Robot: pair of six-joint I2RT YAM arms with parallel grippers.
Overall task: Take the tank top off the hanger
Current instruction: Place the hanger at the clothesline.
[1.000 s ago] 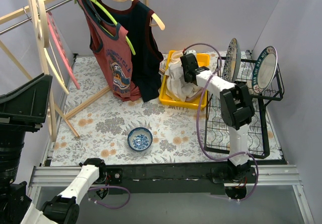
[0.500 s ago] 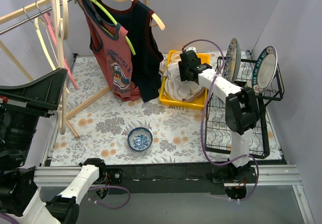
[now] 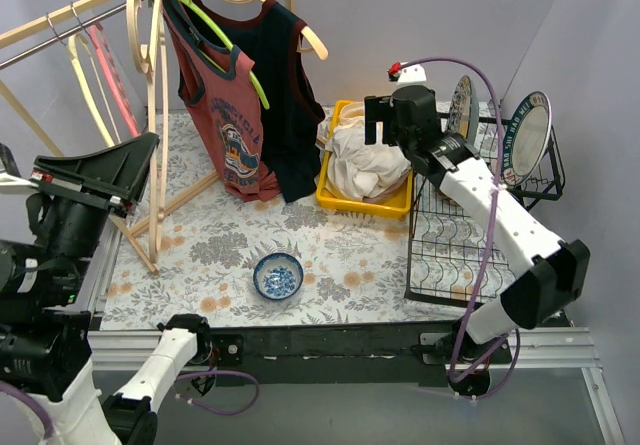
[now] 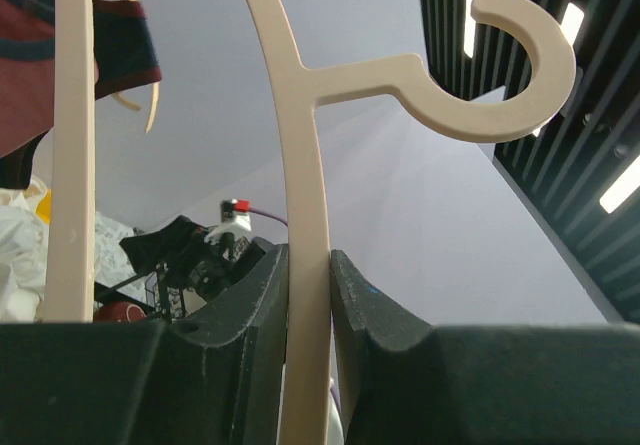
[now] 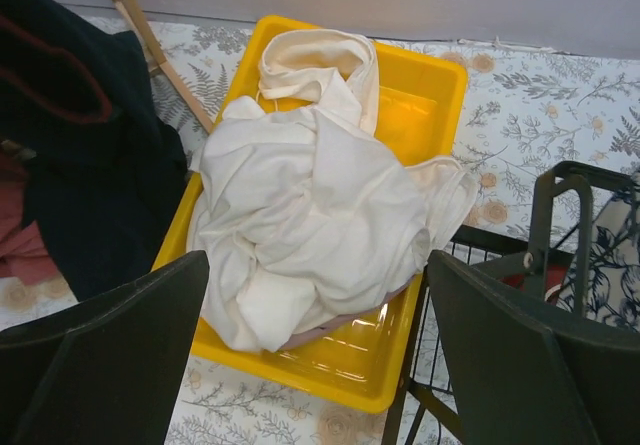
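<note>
Swinging inward toward the wooden clothes rail [image 3: 90,1], the left gripper [image 4: 308,275] has brought its bare cream plastic hanger [image 4: 305,145] along, jaws clamped on one shoulder. Farther off, the right gripper [image 5: 315,265] has risen and spread wide, holding nothing. Below it the crumpled white tank top [image 5: 310,205] lies heaped in the yellow plastic tray [image 5: 430,85], free of the hanger. Removal looks done. What remains is probably to park the hanger and pull both arms back.

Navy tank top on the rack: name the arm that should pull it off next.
Right. The right end effector is open and empty above the yellow bin, nearer the navy tank top. The left end effector is clamped on a bare hanger.
</note>
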